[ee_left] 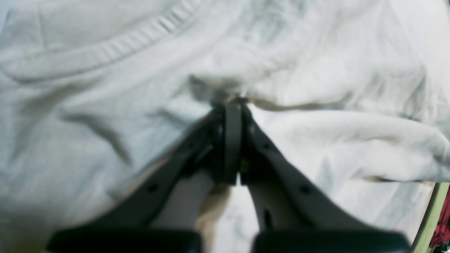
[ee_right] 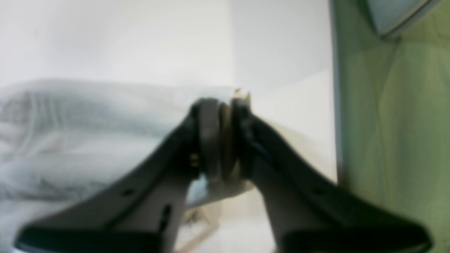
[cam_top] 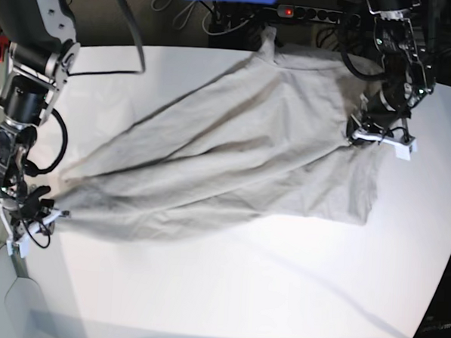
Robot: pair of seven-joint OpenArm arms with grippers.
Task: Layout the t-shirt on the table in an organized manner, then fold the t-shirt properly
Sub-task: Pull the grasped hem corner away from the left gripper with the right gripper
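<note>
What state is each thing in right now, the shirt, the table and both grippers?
t-shirt: stretched diagonally between the arms, wrinkled, unfolded.
table: white, shirt lying across it.
left gripper: shut on the t-shirt near the collar.
right gripper: jaws nearly together, a thin cloth edge between them.

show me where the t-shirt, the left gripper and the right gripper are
t-shirt [cam_top: 234,154], base view, middle of the spread cloth
left gripper [ee_left: 232,105], left wrist view, fingertips pinching cloth
right gripper [ee_right: 223,105], right wrist view, fingertips at the cloth edge
</note>
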